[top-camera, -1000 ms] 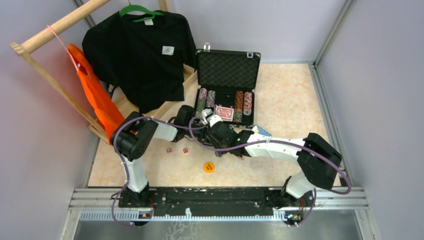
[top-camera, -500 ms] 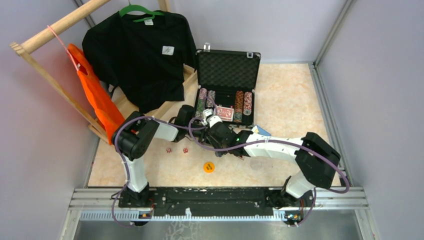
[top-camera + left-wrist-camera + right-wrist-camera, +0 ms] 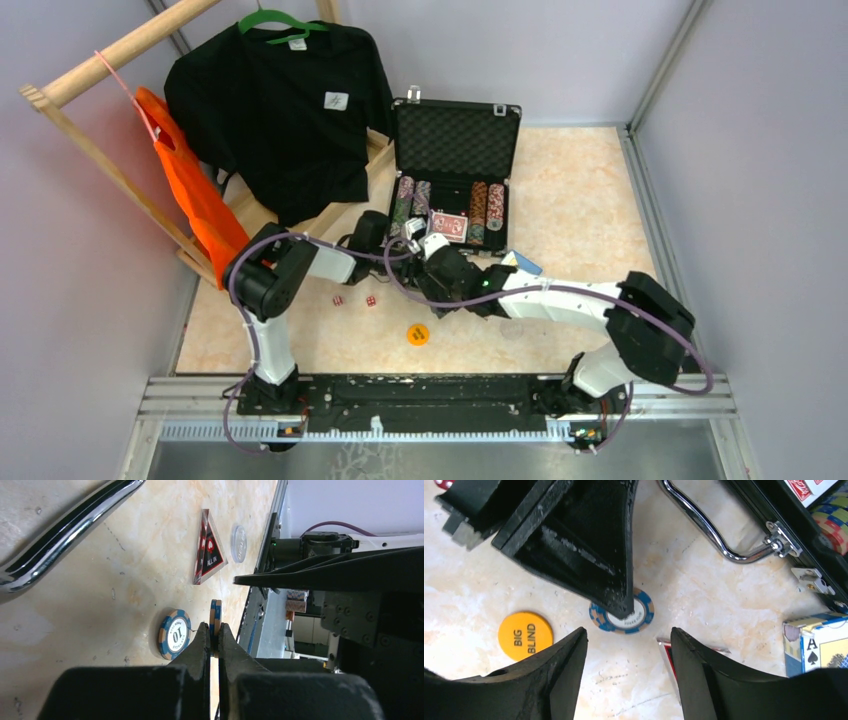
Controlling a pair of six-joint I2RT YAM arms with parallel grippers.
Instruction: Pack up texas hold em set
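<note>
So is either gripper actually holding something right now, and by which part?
The left gripper pinches a blue-and-orange poker chip by its two flat faces, chip on edge. The right gripper is open and holds nothing.

We are seeing bright, even overhead light, soft shadows. Glare is streaking the chrome handle [image 3: 65, 530]; we are losing focus on the near fingers [image 3: 130, 690].

I see a wooden rack [image 3: 112, 52] standing at the far left corner of the table [image 3: 585, 205]. A black T-shirt [image 3: 285, 120] hangs from it on a green hanger [image 3: 272, 19], a small white patch on its chest. Just left of the shirt, an orange bag [image 3: 192, 195] hangs from the rack's slanted rail.
</note>
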